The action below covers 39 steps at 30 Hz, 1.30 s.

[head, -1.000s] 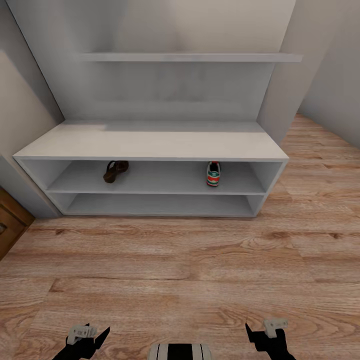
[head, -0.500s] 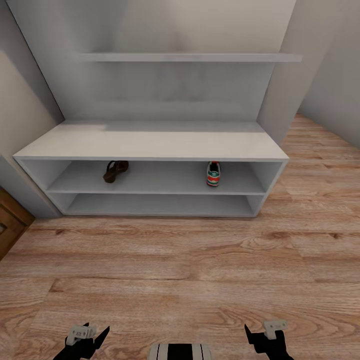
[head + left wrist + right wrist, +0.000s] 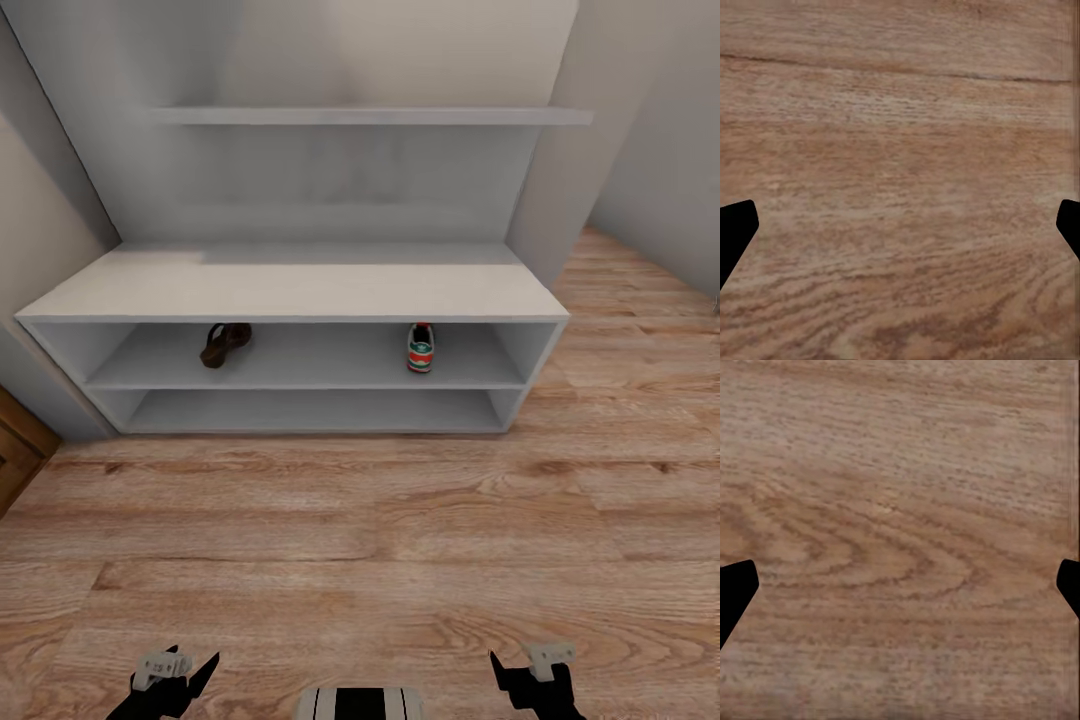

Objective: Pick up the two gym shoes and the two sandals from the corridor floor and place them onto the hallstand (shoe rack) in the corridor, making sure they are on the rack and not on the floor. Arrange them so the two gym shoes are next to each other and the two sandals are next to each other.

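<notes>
Whole head view slid slightly left since the earlier frame, so that's camera motion; the shoes keep their spots on the rack.

Hallstand (image 3: 290,285): pale grey bench against the wall, two open shelves below, one wall shelf (image 3: 370,115) above. Bench top is bare.

Upper open shelf holds two items, well apart:
- brown sandal (image 3: 224,343), left part of the shelf, lying at a slight angle
- gym shoe (image 3: 421,347), right part of the shelf, white with green stripe and red-orange heel patch, heel facing out

Lower open shelf: nothing to be made out on it from this angle.

Corridor floor (image 3: 360,540): wood planks between the robot and the rack.

Left gripper (image 3: 168,672) and right gripper (image 3: 528,668) sit low at the bottom edge of the head view, both over the floor, far from the rack. Left gripper (image 3: 900,229) and right gripper (image 3: 900,589) in the wrist views: fingers spread wide at the frame edges, only floor planks between them, grasping nothing. Both released.

Brown wooden panel (image 3: 15,455) at the far left edge, beside the rack.
</notes>
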Motion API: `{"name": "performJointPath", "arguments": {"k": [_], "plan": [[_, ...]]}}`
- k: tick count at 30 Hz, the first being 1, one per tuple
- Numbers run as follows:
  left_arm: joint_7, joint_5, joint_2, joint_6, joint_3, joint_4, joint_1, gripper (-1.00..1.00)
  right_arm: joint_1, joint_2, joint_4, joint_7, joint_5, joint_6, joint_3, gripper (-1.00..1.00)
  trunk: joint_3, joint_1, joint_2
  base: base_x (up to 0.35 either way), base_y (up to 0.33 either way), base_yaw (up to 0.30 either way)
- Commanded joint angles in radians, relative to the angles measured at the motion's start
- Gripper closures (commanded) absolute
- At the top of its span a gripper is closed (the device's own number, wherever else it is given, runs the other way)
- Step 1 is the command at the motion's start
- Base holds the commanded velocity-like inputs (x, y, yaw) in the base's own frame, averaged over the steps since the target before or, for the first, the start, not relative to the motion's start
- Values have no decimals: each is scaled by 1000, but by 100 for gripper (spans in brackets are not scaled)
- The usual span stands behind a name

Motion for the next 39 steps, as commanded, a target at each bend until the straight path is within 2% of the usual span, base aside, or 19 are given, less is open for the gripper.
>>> {"name": "performJointPath", "arguments": {"k": [1,16,39], "plan": [[-1,10,1,-4,-8,1,0,-100,-1,0,1,4,6,-3,-9,-100,0,0,0,0,0,-227],[-1,10,2,-5,-8,1,0,-100,2,-1,1,-37,5,-3,-9,-100,2,0,0,0,0,-281],[-1,12,2,-5,-8,1,1,-100,9,-2,1,-42,4,-4,-11,-100,2,0,0,0,0,-299]]}}
